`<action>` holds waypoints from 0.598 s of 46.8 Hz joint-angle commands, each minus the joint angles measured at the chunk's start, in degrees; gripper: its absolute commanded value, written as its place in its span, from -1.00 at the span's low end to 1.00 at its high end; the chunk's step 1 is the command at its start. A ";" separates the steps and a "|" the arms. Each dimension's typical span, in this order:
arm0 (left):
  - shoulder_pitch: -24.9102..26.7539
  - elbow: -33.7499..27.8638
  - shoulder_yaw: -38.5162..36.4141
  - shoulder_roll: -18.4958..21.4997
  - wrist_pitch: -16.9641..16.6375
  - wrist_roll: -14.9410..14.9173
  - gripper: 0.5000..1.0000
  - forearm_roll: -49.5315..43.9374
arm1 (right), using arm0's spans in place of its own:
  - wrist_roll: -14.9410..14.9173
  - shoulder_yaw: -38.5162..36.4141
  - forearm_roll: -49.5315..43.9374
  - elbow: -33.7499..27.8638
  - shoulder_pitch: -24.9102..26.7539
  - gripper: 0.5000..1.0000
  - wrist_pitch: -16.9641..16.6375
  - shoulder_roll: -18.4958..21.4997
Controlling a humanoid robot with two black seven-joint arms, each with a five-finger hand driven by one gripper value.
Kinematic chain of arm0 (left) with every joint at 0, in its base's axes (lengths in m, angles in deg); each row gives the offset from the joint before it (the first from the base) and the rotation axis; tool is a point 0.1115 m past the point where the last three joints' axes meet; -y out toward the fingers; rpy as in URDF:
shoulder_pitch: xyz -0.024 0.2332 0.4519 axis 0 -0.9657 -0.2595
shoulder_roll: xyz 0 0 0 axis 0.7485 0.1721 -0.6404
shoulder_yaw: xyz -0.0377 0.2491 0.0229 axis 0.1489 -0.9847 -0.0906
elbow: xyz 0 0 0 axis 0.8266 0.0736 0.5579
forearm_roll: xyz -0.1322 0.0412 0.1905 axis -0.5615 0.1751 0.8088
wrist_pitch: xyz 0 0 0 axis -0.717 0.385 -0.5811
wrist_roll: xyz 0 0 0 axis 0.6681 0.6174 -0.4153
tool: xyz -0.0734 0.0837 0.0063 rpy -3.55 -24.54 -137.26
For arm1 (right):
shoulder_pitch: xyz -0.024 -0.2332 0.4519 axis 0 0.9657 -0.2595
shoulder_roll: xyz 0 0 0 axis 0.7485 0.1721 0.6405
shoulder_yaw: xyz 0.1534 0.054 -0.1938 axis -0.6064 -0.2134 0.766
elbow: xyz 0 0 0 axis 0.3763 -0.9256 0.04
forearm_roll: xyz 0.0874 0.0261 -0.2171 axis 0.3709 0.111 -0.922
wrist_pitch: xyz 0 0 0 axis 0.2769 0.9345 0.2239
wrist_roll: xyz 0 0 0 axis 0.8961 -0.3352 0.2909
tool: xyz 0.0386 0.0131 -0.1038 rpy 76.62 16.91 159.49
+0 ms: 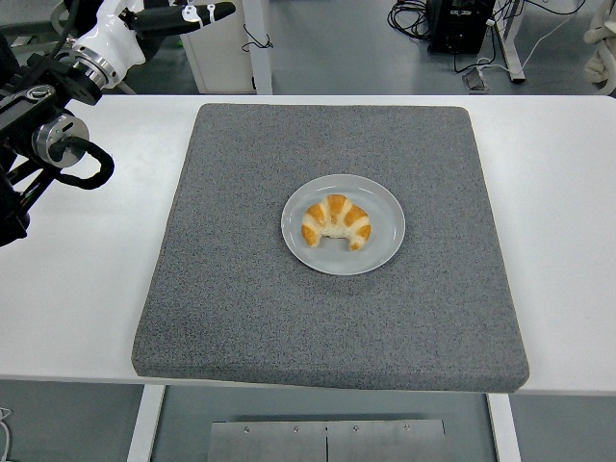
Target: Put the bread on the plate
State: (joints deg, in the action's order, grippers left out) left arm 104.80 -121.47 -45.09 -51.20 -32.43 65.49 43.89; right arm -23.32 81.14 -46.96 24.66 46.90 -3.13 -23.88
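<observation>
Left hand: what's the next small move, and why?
Probably just finish pulling the left hand back to rest. The golden crescent-shaped bread already lies on the round grey plate, and the hand is empty, up at the top-left corner.

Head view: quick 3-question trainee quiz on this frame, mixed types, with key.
1. True or false: the croissant lies on the plate.
2. What does the plate rest on? A) bare white table B) grey mat C) a tray
3. Fill in: the left hand is at the picture's top ____ corner, off the mat, holding nothing.

Key: 1 true; 2 B; 3 left.
</observation>
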 commanded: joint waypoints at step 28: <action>-1.47 22.74 1.76 -12.72 1.33 0.32 0.88 -11.13 | 0.00 0.00 0.00 0.00 0.00 1.00 0.00 0.00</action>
State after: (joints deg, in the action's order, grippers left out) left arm 103.40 -100.16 -44.38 -62.22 -31.33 65.86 32.79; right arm -23.32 81.14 -46.96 24.66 46.92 -3.13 -23.88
